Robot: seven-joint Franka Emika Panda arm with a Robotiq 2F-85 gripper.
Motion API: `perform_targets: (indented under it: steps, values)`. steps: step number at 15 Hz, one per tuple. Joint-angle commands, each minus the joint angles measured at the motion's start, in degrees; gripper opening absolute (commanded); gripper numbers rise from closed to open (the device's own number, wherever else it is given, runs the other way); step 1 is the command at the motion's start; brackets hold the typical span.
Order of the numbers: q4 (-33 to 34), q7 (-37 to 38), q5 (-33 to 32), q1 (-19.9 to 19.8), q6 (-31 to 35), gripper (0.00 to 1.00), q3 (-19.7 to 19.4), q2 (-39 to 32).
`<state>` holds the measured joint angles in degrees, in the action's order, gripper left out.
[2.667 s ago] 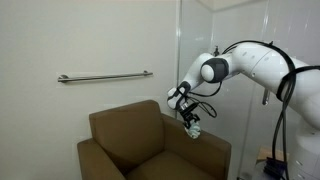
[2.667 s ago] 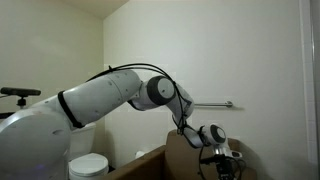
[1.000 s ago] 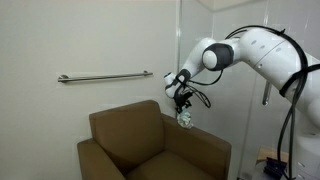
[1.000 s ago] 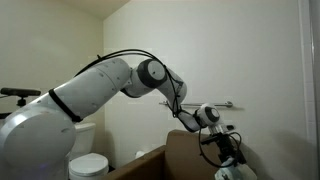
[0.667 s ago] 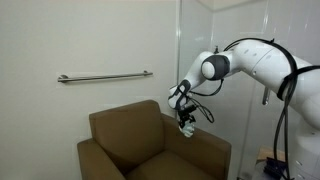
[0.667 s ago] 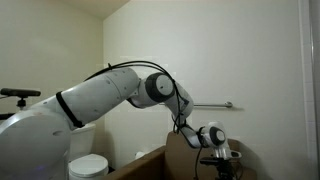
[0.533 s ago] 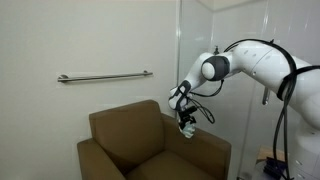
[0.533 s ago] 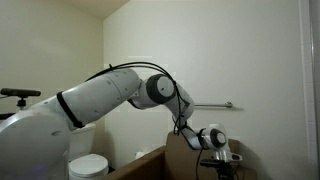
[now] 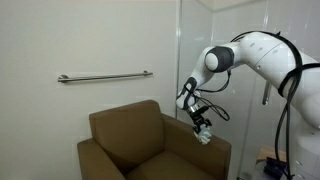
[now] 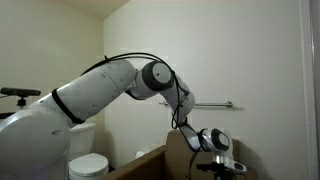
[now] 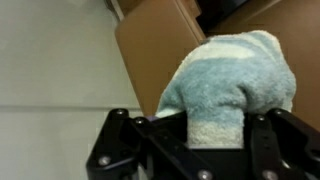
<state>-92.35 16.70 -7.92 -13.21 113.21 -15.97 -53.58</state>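
My gripper (image 11: 215, 128) is shut on a light blue and white towel (image 11: 232, 80), which bulges out between the black fingers (image 11: 272, 135) in the wrist view. In an exterior view the gripper (image 9: 203, 133) hangs with the pale towel (image 9: 204, 136) just above the brown armchair's arm (image 9: 205, 148) nearest the robot. In an exterior view the gripper (image 10: 222, 166) sits low at the frame's bottom edge, in front of the chair back (image 10: 185, 155). The towel is not discernible there.
The brown armchair (image 9: 150, 145) stands against a white wall below a metal grab bar (image 9: 103, 76). A toilet (image 10: 87, 165) is beside the chair. The robot's white arm (image 10: 90, 95) fills much of an exterior view. A pale surface shows at the left in the wrist view.
The gripper with the towel has shifted toward the robot, ending just over the chair's arm. Its jaws have stayed shut on the towel.
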Motion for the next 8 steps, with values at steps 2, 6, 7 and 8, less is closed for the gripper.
perform_targets:
  steps: [2,6,7,8]
  values:
    - [-14.01,1.76,0.39,0.75,-1.75,0.05,-2.68,8.89]
    - [-11.75,-0.79,0.17,0.0,-2.67,0.05,-1.93,7.13]
    - [-9.21,-1.21,-0.28,0.2,-2.88,0.05,-1.64,5.94]
    - [-6.8,-1.19,-0.96,0.78,-2.87,0.05,-1.39,5.04]
